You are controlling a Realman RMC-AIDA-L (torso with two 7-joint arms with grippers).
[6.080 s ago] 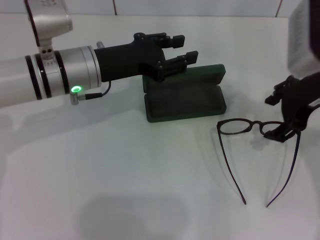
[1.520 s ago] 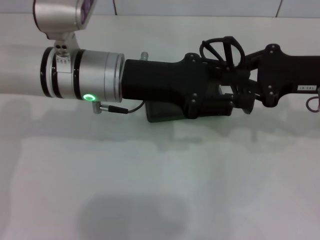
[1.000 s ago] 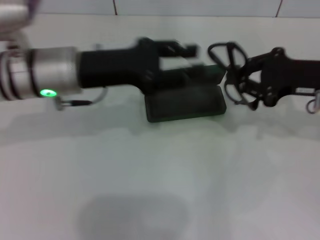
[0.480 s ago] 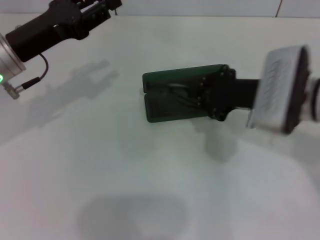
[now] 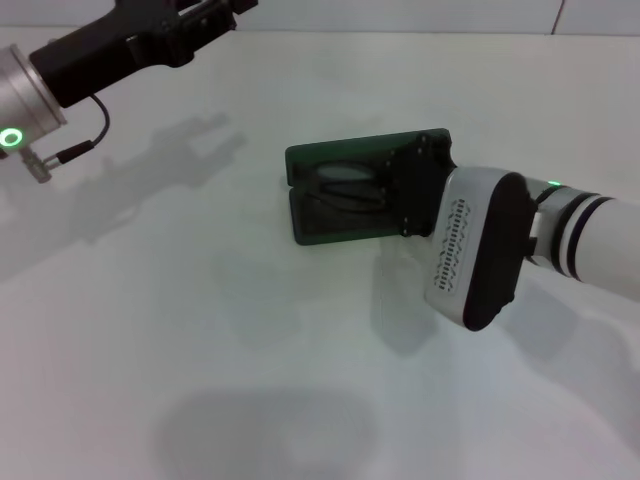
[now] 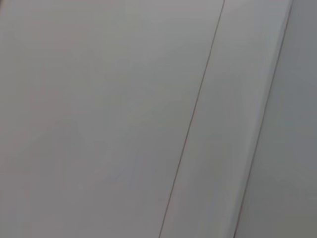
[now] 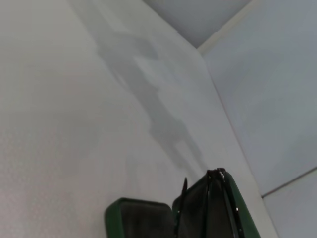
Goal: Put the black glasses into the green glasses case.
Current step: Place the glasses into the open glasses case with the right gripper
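Observation:
The green glasses case (image 5: 330, 226) lies open at the table's middle, its lid (image 5: 340, 156) standing up at the back. My right gripper holds the folded black glasses (image 5: 347, 186) just over it, their lenses showing against the dark lining. My right gripper (image 5: 412, 192) reaches from the right over the case's right end, right at the glasses, and hides that end. The right wrist view shows the case's green rim (image 7: 115, 218) from close by. My left gripper (image 5: 212, 12) is open and empty, raised at the far left, well away from the case.
The white table (image 5: 250, 350) runs all around the case. A white wall (image 5: 400, 12) stands behind it. My right arm's white wrist housing (image 5: 475, 250) hangs over the table just right of the case. The left wrist view shows only plain pale surfaces.
My right gripper brought the glasses from the table to the case, and still holds them just over it. My left arm pulled back from the case to the far left.

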